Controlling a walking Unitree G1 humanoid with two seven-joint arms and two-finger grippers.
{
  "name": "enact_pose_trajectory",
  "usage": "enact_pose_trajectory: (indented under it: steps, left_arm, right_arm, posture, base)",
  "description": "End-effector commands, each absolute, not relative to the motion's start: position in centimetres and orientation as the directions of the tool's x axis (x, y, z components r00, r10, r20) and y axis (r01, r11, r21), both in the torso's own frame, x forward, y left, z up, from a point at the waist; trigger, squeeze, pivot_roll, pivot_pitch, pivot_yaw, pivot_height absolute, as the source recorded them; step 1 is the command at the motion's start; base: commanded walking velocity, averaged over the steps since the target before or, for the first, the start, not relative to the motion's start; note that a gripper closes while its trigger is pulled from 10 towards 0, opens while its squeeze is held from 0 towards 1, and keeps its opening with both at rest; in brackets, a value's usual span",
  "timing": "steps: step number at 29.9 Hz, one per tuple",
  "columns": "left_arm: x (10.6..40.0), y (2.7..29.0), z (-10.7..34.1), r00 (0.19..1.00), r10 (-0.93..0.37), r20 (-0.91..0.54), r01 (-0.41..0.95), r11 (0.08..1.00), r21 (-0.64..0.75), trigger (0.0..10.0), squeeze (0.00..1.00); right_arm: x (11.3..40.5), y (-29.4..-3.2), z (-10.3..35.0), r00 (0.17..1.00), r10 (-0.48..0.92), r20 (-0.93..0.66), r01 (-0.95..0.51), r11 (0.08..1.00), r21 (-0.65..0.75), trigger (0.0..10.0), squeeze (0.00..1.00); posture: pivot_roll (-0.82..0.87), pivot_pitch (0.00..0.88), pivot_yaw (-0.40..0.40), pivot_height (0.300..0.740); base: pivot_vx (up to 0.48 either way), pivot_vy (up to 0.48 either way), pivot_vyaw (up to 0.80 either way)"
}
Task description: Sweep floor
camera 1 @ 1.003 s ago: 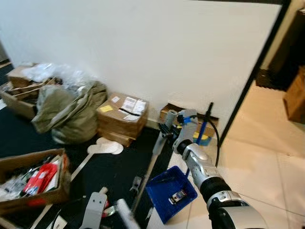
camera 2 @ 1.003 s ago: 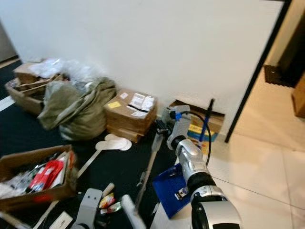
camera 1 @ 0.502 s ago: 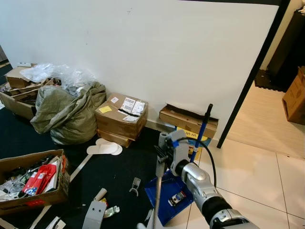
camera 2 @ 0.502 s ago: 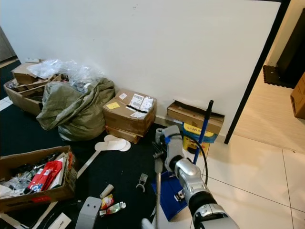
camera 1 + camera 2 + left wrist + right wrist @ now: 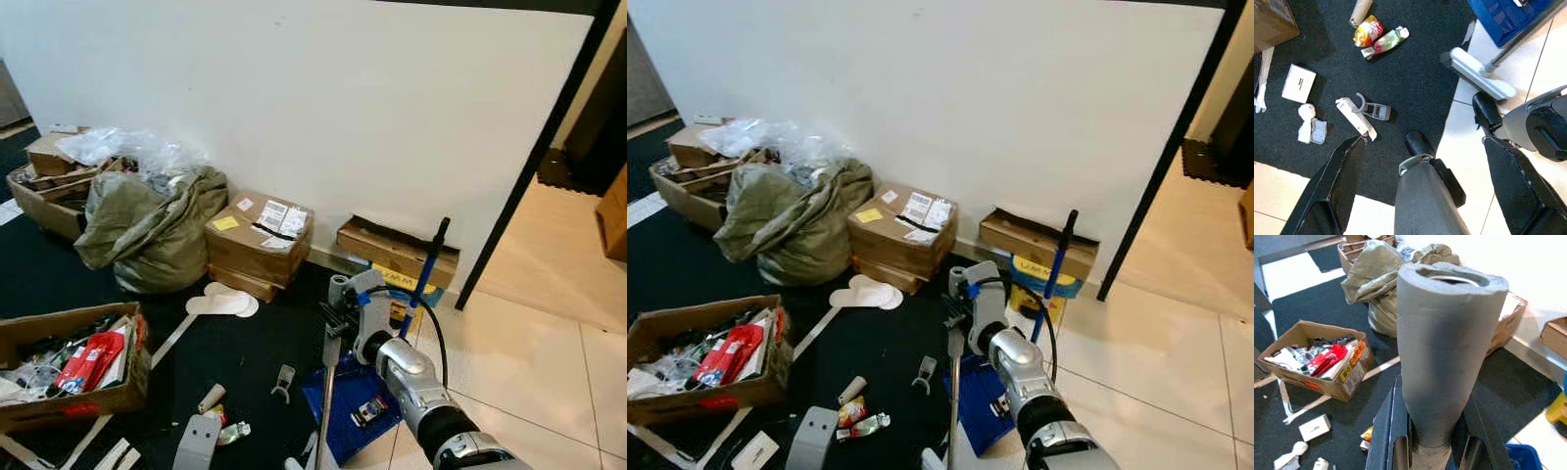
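Observation:
My right gripper (image 5: pixel 336 321) is shut on the grey foam grip (image 5: pixel 1442 357) of a broom, in front of my chest. The broom's metal handle (image 5: pixel 324 411) runs almost straight down to its grey head (image 5: pixel 1476 77) at the edge of the black carpet (image 5: pixel 245 348). A blue dustpan (image 5: pixel 345 390) lies beside it on the floor, its blue stick (image 5: pixel 423 274) slanting up. Litter lies on the carpet: a cardboard tube (image 5: pixel 211 399), snack packets (image 5: pixel 1378 39), a grey clip (image 5: pixel 282 380) and a small white box (image 5: pixel 1299 83). My left gripper (image 5: pixel 1423 141) hangs open, low over the carpet's edge.
Cardboard boxes (image 5: pixel 257 240) and a green sack (image 5: pixel 147 235) line the white wall. An open carton of clutter (image 5: pixel 69 367) stands at the left. White insoles (image 5: pixel 223 304) lie on the carpet. Pale tiles (image 5: pixel 529 352) stretch to the right, past a black door frame (image 5: pixel 534 166).
The broom handle has swung from a lean to nearly upright, and my right gripper has come closer to my body. The whole view has shifted with my head.

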State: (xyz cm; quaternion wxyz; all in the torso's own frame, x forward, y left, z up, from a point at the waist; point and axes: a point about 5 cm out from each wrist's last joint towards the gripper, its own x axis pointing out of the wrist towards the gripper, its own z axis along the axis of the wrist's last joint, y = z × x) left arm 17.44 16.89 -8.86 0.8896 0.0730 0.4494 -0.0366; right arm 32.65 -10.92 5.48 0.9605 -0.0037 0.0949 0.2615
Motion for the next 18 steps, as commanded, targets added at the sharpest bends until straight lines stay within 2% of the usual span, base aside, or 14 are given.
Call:
enact_pose_trajectory:
  steps: [1,12,18]
  left_arm:
    - [17.25,16.66,-9.00,0.581,0.000,-0.814,0.136,0.986,0.097,10.0,0.00]
    - [17.65,15.68,-8.89,0.584,-0.014,-0.811,0.141,0.986,0.084,10.0,0.00]
    - [17.88,16.27,-8.74,0.596,-0.011,-0.803,0.124,0.989,0.078,10.0,0.00]
  right_arm:
    - [32.71,-10.74,5.71,0.846,0.507,-0.164,-0.508,0.861,0.042,10.0,0.00]
    - [32.24,-10.26,5.31,0.831,0.532,-0.163,-0.528,0.846,0.067,10.0,0.00]
    - [32.33,-10.25,5.51,0.831,0.538,-0.143,-0.530,0.843,0.096,10.0,0.00]
  posture:
    - [-0.13,0.000,-0.008,0.740]
    - [-0.12,0.000,-0.006,0.740]
    - [-0.12,0.002,-0.006,0.740]
  base:
    - [0.000,0.000,0.00]
    - [0.000,0.000,0.00]
    - [0.000,0.000,0.00]
